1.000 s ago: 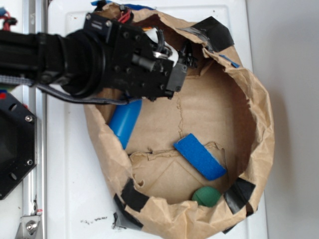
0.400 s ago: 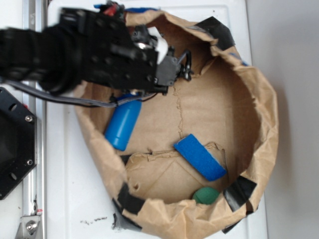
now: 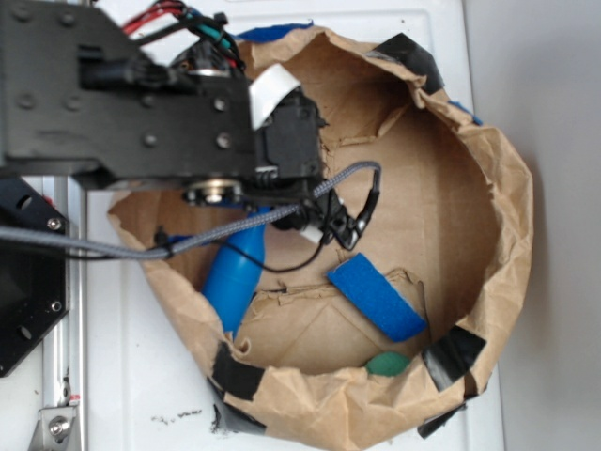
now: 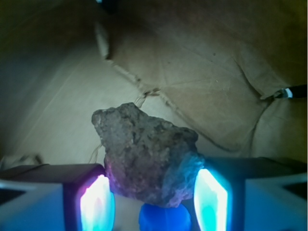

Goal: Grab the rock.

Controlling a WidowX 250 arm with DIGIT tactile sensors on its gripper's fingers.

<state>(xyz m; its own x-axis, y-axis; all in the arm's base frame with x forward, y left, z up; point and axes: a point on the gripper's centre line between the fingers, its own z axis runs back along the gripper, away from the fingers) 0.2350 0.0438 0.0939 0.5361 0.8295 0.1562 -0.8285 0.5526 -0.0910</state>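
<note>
We count one rock (image 4: 147, 156), one blue bottle (image 3: 235, 278) | gripper (image 4: 154, 199) fingers (image 4: 96, 204) clamp the rock above paper bag (image 3: 488, 235) floor.

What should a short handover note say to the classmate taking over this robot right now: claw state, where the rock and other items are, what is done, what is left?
Claw: shut on the rock, one finger on each side, per the wrist view.
Rock: between the fingers, above the paper bag floor; hidden by the arm in the exterior view.
Others: blue bottle, blue flat piece and green object lie in the bag.
Done: rock gripped.
Left: probably lift clear, confirm the hold.
</note>
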